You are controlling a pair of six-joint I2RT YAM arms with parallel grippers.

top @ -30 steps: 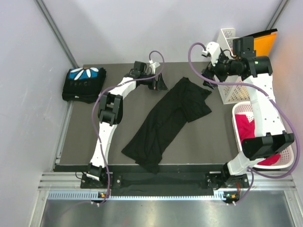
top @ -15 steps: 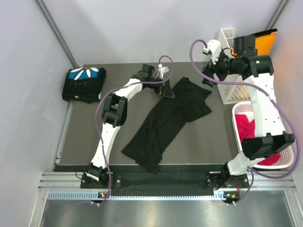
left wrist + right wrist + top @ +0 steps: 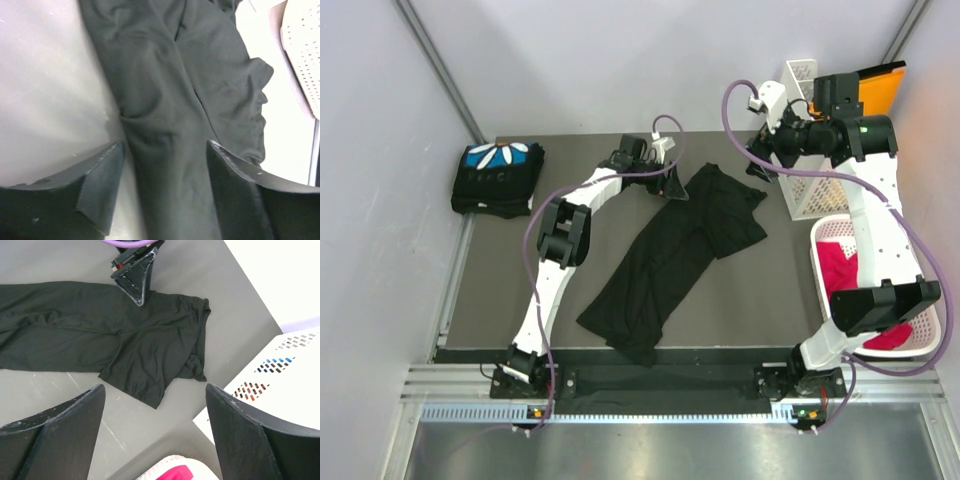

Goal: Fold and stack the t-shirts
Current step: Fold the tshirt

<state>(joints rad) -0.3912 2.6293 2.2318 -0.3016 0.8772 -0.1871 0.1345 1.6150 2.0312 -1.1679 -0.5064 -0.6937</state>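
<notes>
The crumpled black cloth t-shirt (image 3: 670, 255) lies in a long diagonal bunch on the dark grey surface (image 3: 760, 310), running from lower centre to upper right of the top view, its print hidden. The folded black t-shirt with a blue print and white petals (image 3: 498, 172) sits in the upper left corner, well apart.

The step in hand looks like taking hold of the loose shirt to spread it flat. The left end effector (image 3: 164, 150) is released, its jaws apart and straddling a ridge of cloth at the shirt's upper left edge. To do this well, it should bracket only the top layer near a hem or shoulder and close fully before lifting, or the whole bundle may drag. The right end effector (image 3: 155, 390) is also released and empty, hovering above the shirt's upper right end; it needs a matching corner.

Only the left wrist view shows the fold between the fingers. The right wrist view shows the bunched corner nearest the white perforated bin (image 3: 280, 365), which is hard to read from above. Only the top view shows the folded shirt and the loose shirt's full length.
</notes>
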